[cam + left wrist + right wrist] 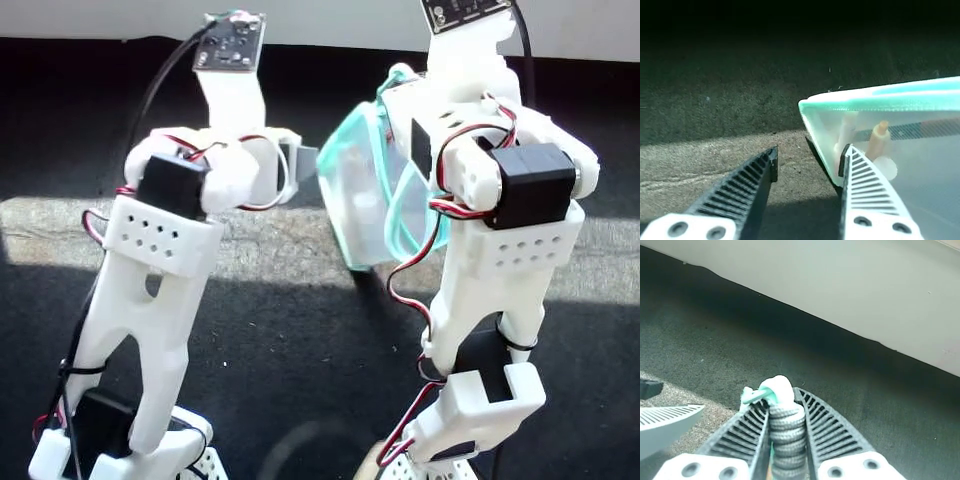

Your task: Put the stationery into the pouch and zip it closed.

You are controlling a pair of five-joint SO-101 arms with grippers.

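A translucent pouch (362, 205) with teal edging hangs tilted above the mat between the two arms. Through its wall (920, 150) I see a beige stick (879, 137) and pale items inside. My left gripper (811, 150) stands open at the pouch's lower corner; its white finger (865, 195) overlaps that corner, and I cannot tell if they touch. My right gripper (782, 400) is shut on a grey braided cord (786, 427) that ends in a teal loop (757, 396). In the high view the left gripper (300, 162) sits just beside the pouch's edge.
A dark mat (300, 340) covers the table, with a sunlit band (270, 235) running across under the pouch. A white wall (865, 290) borders the far side. The left gripper's ribbed finger (670, 417) shows in the right wrist view.
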